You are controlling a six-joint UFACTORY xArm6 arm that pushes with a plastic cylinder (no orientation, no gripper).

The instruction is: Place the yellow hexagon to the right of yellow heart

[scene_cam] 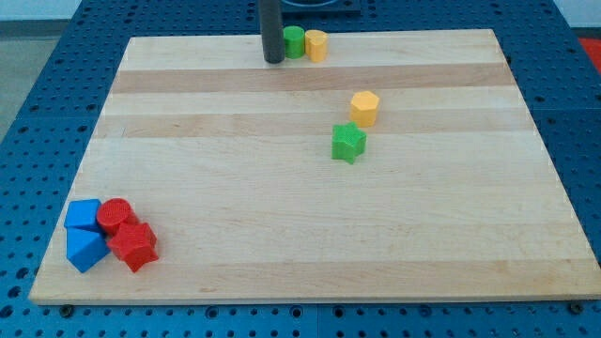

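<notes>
Yellow hexagon (364,108): sits right of centre on the board (282,225), in the far half, upright, apart from everything but one neighbour. Green star (348,143): just near-left of the hexagon, close beside it, contact uncertain.

Yellow heart (317,44): at the far edge, slightly right of centre; shape hard to confirm at this size, taken as the heart by elimination. Green block (295,41): immediately left of the heart, touching or nearly so; shape unclear.

My tip (273,60): a bare rod with no jaws, so nothing opens, closes or is held; it rests on the board at the far edge, just left of the green block. No block touches it that I can see.

Key relation: the hexagon lies to the right of my tip and nearer, well apart. It also lies nearer than the heart and somewhat right of it. By my judgement, the goal spot is just right of the heart, so the push must run mostly far-ward; I need to come round to the hexagon's near side, where the star crowds the approach.

Blue blocks (84,233) and red blocks (126,235): clustered at the near-left corner, irrelevant.
</notes>
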